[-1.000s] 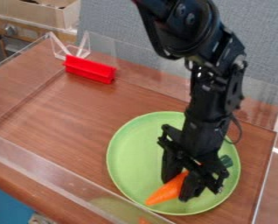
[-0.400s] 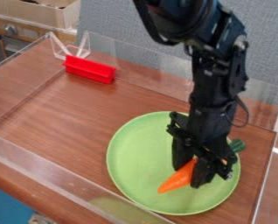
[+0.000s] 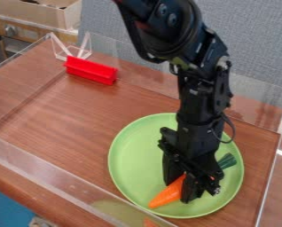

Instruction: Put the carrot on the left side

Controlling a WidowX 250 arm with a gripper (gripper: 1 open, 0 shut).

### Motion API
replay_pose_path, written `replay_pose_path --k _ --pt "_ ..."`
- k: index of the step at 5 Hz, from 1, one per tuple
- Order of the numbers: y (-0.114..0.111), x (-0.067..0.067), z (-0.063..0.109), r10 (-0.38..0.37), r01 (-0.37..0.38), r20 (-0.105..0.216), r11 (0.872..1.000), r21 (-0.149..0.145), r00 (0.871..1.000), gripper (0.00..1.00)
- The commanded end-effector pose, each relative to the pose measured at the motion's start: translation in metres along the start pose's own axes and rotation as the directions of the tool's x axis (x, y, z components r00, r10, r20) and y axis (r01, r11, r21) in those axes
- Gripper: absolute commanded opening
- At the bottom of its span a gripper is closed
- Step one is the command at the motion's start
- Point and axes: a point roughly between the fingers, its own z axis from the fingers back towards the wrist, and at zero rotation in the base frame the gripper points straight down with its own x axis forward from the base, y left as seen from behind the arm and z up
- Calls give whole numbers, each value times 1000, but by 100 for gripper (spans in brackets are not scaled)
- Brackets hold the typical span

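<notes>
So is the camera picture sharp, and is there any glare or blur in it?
Camera view: soft and low in detail; the claw over the carrot is slightly smeared; pale reflections streak the clear acrylic wall; the green plate and red block are evenly lit.

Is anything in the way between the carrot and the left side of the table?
Nothing visible. The carrot lies on the green plate under the tool. The wood to its left is bare; the red block sits far back.
</notes>
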Motion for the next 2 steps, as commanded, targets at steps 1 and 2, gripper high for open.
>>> replay_pose_path --k 1,2 --pt "0 -2 10 8 -8 35 1000 19 999 0" --pt "-10 0 22 34 -36 43 999 34 998 0"
